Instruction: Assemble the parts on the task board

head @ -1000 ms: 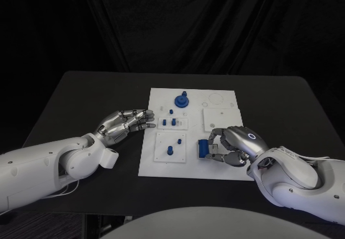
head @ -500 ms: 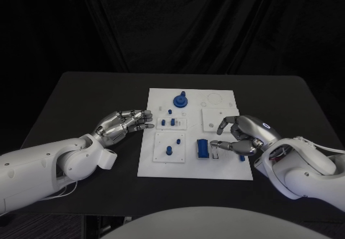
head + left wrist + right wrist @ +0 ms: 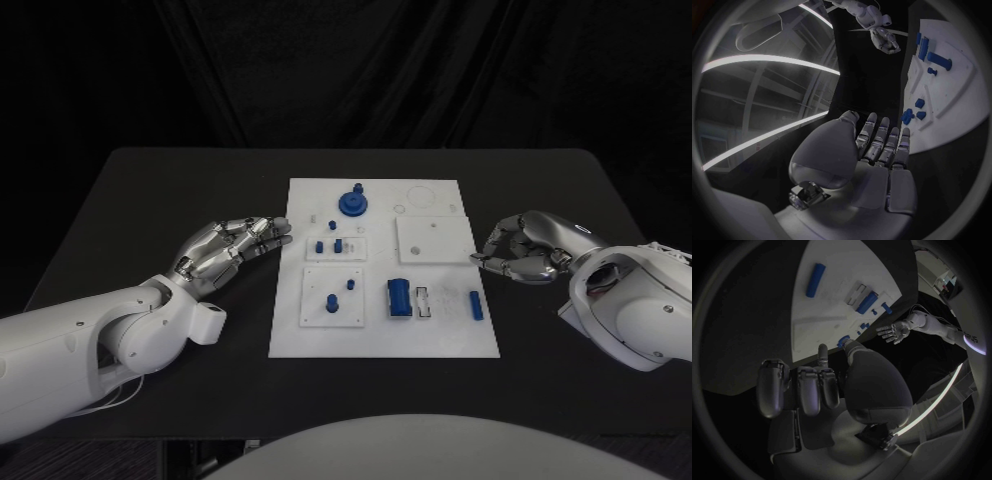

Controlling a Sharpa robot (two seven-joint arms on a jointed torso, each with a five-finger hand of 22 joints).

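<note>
The task board lies between both hands, left hand fingers spread empty, right hand fingers curled empty.

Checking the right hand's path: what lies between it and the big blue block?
In the head view, between right hand and big blue block: a slim blue bar.

We see a matt black table, a smooth white plastic-looking task board at its centre, glossy blue parts, and shiny metallic hands.
</note>
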